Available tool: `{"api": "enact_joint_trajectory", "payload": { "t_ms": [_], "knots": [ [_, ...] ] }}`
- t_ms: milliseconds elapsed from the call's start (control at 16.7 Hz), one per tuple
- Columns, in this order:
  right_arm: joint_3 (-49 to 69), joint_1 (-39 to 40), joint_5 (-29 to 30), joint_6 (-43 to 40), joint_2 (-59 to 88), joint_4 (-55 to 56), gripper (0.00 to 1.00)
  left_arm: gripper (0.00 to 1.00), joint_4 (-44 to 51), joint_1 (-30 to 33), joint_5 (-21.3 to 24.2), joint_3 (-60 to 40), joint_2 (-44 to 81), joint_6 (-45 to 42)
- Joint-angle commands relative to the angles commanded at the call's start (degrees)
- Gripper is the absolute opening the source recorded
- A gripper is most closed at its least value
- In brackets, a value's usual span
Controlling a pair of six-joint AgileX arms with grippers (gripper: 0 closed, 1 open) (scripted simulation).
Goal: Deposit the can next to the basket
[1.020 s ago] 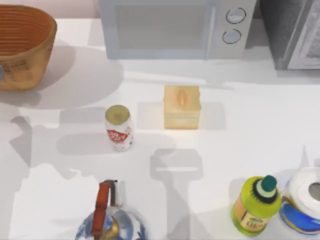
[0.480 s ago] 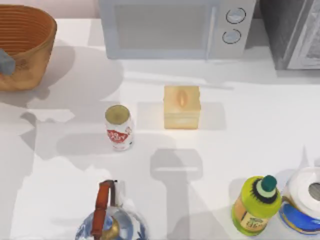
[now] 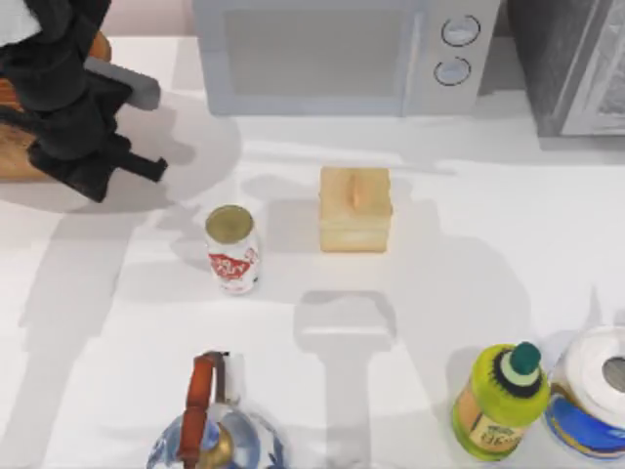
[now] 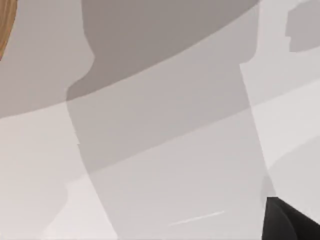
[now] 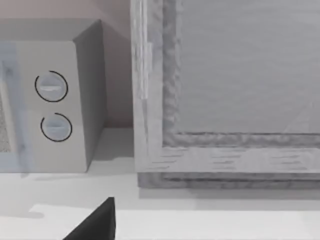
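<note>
left arm over the basket, can standing free

worktop (image 3: 439, 293) lies bare around the can. basket (image 3: 12, 156) sits at the far left edge, under the left gripper (image 3: 93, 176); grip state unclear. can (image 3: 232, 249) stands upright mid-left, well apart from it.

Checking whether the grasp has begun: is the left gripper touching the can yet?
Apart. In the top view the left gripper sits over the basket at the table's left, with bare white table between it and the can.
</note>
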State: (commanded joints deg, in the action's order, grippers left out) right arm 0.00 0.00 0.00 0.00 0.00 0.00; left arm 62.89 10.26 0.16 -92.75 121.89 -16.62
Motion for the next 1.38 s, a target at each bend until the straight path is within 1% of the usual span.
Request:
{"api": "enact_joint_trajectory", "payload": {
  "t_ms": [360, 480, 600, 780, 1380],
  "knots": [
    [0.00, 0.00, 0.00, 0.00, 0.00, 0.00, 1.00, 0.00, 3.17, 16.50, 0.23, -5.12, 2.58, 33.69],
    [0.00, 0.00, 0.00, 0.00, 0.00, 0.00, 1.00, 0.00, 3.64, 21.07, 0.17, -6.46, 2.71, 42.15],
    [0.00, 0.00, 0.00, 0.00, 0.00, 0.00, 1.00, 0.00, 3.85, 24.64, 0.05, -7.41, 2.54, 48.17],
    [0.00, 0.00, 0.00, 0.00, 0.00, 0.00, 1.00, 0.00, 3.97, 27.53, -0.09, -8.18, 2.33, 52.64],
    [0.00, 0.00, 0.00, 0.00, 0.00, 0.00, 1.00, 0.00, 2.45, 27.70, -0.08, -6.97, 2.65, 52.91]
  ]
}}
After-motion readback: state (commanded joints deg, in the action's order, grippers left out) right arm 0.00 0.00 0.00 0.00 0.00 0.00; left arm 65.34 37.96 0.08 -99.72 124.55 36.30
